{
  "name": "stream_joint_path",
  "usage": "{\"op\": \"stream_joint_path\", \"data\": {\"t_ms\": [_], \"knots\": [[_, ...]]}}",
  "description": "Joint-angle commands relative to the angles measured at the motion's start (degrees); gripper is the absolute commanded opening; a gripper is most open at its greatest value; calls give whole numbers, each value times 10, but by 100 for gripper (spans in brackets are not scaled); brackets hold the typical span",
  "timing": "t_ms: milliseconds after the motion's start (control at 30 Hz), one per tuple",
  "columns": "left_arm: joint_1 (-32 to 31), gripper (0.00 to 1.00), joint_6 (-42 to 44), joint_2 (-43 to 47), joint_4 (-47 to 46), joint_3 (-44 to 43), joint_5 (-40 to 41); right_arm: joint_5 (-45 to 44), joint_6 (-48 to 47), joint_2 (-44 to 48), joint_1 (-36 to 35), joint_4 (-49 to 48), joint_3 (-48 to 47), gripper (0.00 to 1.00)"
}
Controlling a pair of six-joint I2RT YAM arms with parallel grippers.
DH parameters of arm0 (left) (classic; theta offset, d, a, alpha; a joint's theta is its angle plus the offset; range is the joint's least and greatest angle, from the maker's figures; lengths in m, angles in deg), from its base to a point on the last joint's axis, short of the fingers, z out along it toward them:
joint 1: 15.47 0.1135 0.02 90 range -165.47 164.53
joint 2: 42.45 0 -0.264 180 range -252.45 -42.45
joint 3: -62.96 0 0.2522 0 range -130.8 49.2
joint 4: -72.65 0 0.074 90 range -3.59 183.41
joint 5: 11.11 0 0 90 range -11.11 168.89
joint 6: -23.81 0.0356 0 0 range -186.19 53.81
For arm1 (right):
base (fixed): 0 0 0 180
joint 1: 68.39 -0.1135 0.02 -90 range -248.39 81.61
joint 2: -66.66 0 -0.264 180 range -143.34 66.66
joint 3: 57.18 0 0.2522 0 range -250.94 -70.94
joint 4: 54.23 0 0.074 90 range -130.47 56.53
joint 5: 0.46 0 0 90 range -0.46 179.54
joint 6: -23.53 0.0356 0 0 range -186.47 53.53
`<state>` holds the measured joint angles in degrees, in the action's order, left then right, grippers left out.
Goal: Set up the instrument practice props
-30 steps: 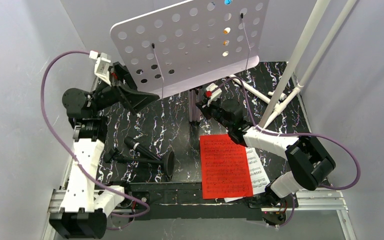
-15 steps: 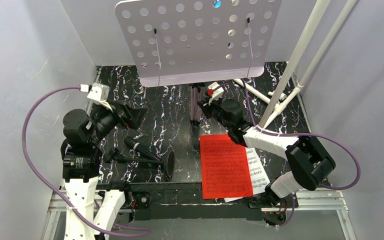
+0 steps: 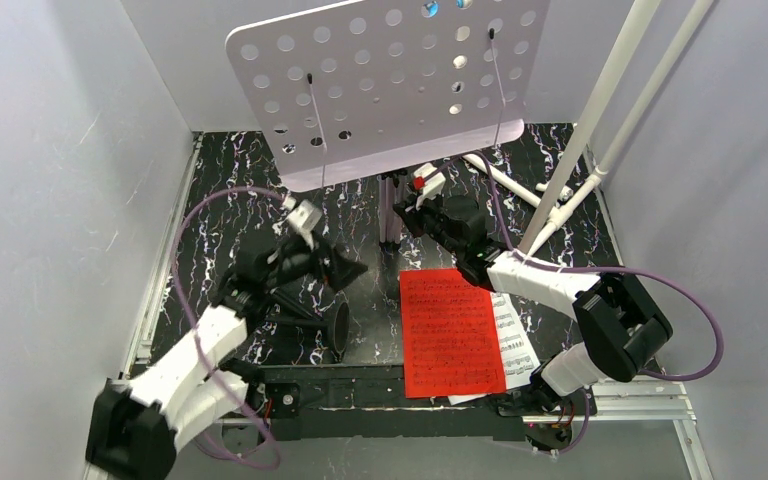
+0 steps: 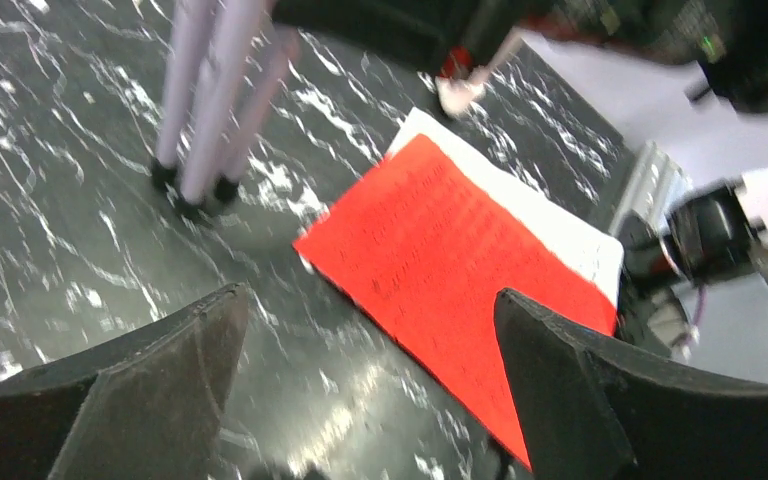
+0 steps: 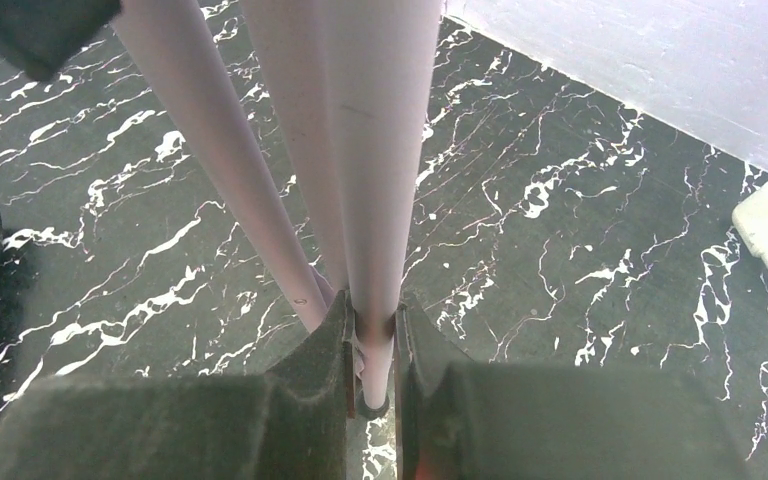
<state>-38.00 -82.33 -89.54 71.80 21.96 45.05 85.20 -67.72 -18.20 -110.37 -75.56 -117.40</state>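
- The step in hand looks like steadying the upright music stand (image 3: 390, 85) while the other arm comes in to grip it too. The red page (image 3: 450, 330) lies flat at the near right of the surface (image 3: 230, 190), on top of the white page (image 3: 518, 345). To lift it cleanly, pinch one free edge.
- The microphone stand (image 3: 336, 325) lies on its side, near and left of the pages. It is best taken by the shaft, not the round base.
- The left hand (image 4: 368, 300) hovers just above that stand with its jaws spread wide. It holds and touches nothing, and its camera faces the red page.
- Farther back, the right hand (image 5: 372, 305) is clamped on a lilac leg (image 5: 360, 150) low on the music stand. That grip should stay firm, because the perforated plate tilts.
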Motion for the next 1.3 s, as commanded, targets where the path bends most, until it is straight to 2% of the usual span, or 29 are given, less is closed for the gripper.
{"op": "stream_joint_path", "data": {"t_ms": [0,100,167,267,400,500,933,1033,1167,1267], "knots": [[-19,88,-48,-134,-205,-91,78,10,29,14,5,29,-27,1],[-27,72,-74,-209,-396,-44,145,18,39,13,5,22,-31,1],[-27,69,-85,-264,-510,-28,156,32,42,8,4,28,-41,1],[-32,67,-88,-325,-556,-49,131,37,45,0,2,37,-51,1],[-34,58,-91,-379,-604,-70,98,37,54,0,0,27,-45,1],[-36,52,-93,-409,-614,-84,96,40,48,-1,-3,33,-50,1],[-62,41,-64,-478,-629,-135,109,31,44,-3,-10,34,-57,1],[-67,29,-55,-486,-629,-139,129,18,44,-4,-13,25,-52,1],[-67,1,-2,-471,-601,-135,169,-10,29,-2,-17,13,-41,1],[-65,0,59,-437,-543,-131,197,-46,14,3,-19,23,-38,1]]}}
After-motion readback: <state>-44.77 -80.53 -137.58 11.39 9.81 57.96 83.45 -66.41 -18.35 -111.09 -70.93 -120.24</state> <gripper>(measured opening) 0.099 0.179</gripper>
